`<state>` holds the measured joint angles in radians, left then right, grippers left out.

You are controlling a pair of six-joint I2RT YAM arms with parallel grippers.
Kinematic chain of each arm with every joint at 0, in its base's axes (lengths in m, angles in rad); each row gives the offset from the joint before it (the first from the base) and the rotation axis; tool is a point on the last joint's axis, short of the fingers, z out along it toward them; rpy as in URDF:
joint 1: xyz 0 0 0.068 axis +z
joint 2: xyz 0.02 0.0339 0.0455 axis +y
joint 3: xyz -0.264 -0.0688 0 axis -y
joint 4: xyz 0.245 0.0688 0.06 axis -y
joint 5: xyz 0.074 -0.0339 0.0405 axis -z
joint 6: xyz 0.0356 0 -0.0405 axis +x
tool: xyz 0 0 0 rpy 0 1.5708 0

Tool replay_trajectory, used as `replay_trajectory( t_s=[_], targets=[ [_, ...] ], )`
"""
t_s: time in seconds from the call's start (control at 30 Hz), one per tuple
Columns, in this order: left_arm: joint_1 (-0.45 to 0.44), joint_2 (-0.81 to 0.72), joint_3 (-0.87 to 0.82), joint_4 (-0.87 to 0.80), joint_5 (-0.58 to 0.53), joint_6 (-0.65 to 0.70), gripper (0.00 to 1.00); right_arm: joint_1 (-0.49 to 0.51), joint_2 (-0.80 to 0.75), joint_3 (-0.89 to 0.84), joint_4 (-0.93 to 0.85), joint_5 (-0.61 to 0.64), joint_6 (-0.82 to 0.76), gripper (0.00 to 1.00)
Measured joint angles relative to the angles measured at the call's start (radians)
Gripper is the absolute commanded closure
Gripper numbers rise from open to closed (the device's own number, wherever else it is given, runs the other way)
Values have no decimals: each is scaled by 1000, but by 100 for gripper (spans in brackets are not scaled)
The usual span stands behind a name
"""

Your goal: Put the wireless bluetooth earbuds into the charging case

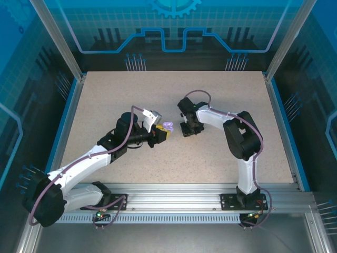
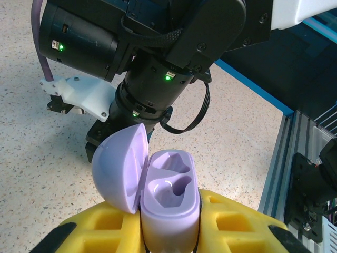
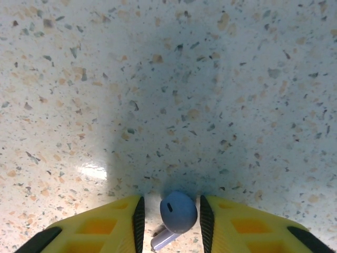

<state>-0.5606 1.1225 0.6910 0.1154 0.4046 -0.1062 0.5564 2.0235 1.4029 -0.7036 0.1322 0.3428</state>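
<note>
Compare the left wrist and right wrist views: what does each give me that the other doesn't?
Left wrist: the open lilac charging case clamped in the left gripper, both wells empty, with the right arm ahead. Right wrist: a lilac earbud between the fingers of the right gripper. Shared: yellow fingers and the speckled table.

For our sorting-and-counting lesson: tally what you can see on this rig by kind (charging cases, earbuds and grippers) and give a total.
Charging case: 1, lilac, lid open, held in the left gripper
Earbud: 1, lilac, between the fingers of the right gripper
Grippers: 2
Total: 4
</note>
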Motion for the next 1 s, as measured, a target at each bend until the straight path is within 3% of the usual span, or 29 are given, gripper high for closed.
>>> replay_trajectory(
  t_s=[0.6,1.0],
  targets=[
    [0,0,0,-3,-1,0,87,0,0,5,-2,10,19,84],
    [0,27,0,9,-12,-20,87,-21,-217,-177,105,45,23,86]
  ],
)
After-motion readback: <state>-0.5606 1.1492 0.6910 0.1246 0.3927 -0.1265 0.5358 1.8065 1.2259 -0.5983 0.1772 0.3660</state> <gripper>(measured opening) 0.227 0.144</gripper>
